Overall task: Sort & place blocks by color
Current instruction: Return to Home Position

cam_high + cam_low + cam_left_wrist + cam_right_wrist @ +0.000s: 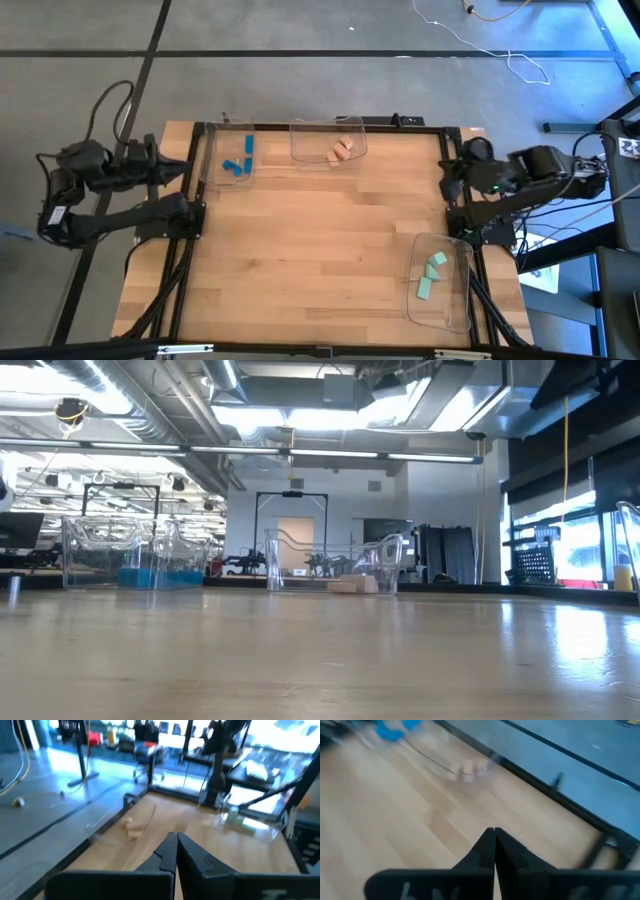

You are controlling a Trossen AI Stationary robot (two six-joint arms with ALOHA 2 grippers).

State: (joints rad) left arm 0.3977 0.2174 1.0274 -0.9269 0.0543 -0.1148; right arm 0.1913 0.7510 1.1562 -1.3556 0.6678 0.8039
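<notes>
Blocks (247, 146) in 3 trays (458, 290), left gripper (176, 837) closed, empty, right gripper (493, 831) closed, empty

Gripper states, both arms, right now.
Left gripper: shut, holding nothing, at the table's left edge.
Right gripper: shut, holding nothing, at the table's right edge.

Blocks (236, 167) in three trays (298, 135): two at back of table (310, 250), one front-right.
</notes>
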